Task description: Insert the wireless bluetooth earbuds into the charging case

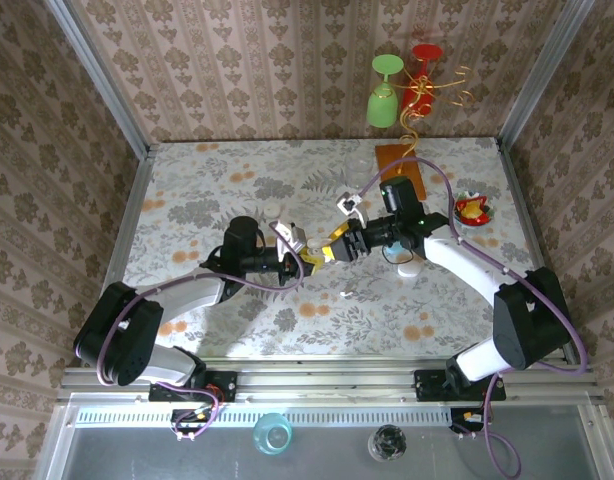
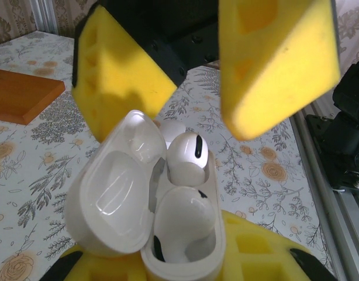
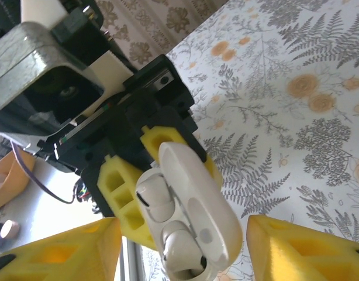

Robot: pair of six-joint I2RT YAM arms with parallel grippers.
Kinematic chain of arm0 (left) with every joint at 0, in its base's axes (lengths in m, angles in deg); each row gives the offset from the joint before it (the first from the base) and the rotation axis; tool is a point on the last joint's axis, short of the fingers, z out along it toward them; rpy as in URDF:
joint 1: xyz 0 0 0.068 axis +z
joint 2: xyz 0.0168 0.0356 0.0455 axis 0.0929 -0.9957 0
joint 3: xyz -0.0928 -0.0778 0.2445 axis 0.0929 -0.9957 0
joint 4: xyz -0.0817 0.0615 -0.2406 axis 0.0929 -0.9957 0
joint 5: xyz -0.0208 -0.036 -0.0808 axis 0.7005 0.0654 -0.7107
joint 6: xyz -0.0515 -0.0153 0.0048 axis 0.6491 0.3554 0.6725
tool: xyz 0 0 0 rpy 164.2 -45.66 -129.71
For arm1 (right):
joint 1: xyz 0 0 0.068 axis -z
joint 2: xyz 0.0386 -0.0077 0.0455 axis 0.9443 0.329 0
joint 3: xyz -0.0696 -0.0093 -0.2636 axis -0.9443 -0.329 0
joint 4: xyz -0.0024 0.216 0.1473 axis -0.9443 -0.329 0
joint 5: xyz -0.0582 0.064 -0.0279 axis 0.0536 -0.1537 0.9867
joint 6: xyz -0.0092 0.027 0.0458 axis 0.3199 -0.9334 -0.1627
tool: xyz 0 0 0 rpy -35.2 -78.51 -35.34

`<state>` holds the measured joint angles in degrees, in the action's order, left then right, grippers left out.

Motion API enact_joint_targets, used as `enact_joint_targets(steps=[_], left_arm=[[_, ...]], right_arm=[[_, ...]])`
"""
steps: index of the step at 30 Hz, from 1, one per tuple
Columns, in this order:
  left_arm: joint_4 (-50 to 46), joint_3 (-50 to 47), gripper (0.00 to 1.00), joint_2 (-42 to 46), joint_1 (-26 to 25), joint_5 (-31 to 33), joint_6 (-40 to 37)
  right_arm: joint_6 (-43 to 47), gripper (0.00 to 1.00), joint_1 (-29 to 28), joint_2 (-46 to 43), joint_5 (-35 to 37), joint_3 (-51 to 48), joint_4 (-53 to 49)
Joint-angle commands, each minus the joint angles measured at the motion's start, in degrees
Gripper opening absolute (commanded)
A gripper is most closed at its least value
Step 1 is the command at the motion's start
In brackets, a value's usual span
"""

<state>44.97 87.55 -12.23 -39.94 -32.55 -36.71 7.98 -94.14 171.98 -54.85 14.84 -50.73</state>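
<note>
Left gripper (image 2: 179, 264) pinches the open charging case (image 2: 109, 205); right gripper (image 3: 185, 249), fingers spread, flanks the case, squarely facing its raised earbud (image 2: 187, 158).

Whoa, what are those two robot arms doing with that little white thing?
The left gripper holds an open white charging case above the table. Two white earbuds sit inside it. The right gripper hovers right next to it, yellow fingers open, gripping nothing. The lid is up.

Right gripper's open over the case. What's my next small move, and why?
Probably press the upper earbud down with the right gripper: it sits proud of the open case the left gripper holds, so the lid likely won't shut.
</note>
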Motion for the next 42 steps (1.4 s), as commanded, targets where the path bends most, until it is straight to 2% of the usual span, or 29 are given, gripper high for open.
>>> enact_joint_targets(steps=[1, 8, 18, 21, 25, 27, 32, 37, 40, 42], left_arm=[[2.11, 1.31, 0.05, 0.41, 0.29, -0.12, 0.65], [3.79, 1.51, 0.04, -0.86, 0.7, -0.56, 3.12], [6.42, 1.11, 0.04, -2.52, 1.39, -1.42, 6.02], [7.07, 1.42, 0.04, -2.72, 1.48, -2.08, 7.27], [10.25, 1.47, 0.04, -3.07, 1.49, -5.35, 9.99], [12.83, 1.17, 0.04, -3.33, 1.48, -7.87, 11.72], [18.58, 1.15, 0.05, -4.33, 1.48, -11.25, 16.66], [19.06, 1.51, 0.05, -5.27, 1.48, -12.94, 16.96], [18.74, 1.42, 0.05, -5.27, 1.51, -13.13, 16.18], [18.08, 1.42, 0.05, -5.27, 1.61, -13.13, 15.72]], right_arm=[[2.64, 0.57, 0.17, -0.28, -4.27, 1.83, -2.92], [5.79, 0.54, 0.23, -3.0, -3.37, -0.35, -2.6], [6.96, 0.52, 0.14, -7.99, -0.67, -5.69, 5.16], [7.98, 0.52, 0.07, -7.95, 1.2, -5.86, 4.68], [7.07, 0.67, -0.27, -8.44, 6.64, -7.8, 9.17], [8.01, 0.67, -0.77, -8.51, 8.01, -8.83, 11.36], [9.34, 0.67, -2.02, -7.3, 6.33, -8.67, 12.29], [8.23, 0.58, -2.31, -6.81, 5.87, -8.4, 13.99], [8.05, 0.49, -2.31, -6.98, 4.93, -8.45, 14.09], [8.2, 0.37, -2.31, -6.99, 4.86, -8.41, 13.63]])
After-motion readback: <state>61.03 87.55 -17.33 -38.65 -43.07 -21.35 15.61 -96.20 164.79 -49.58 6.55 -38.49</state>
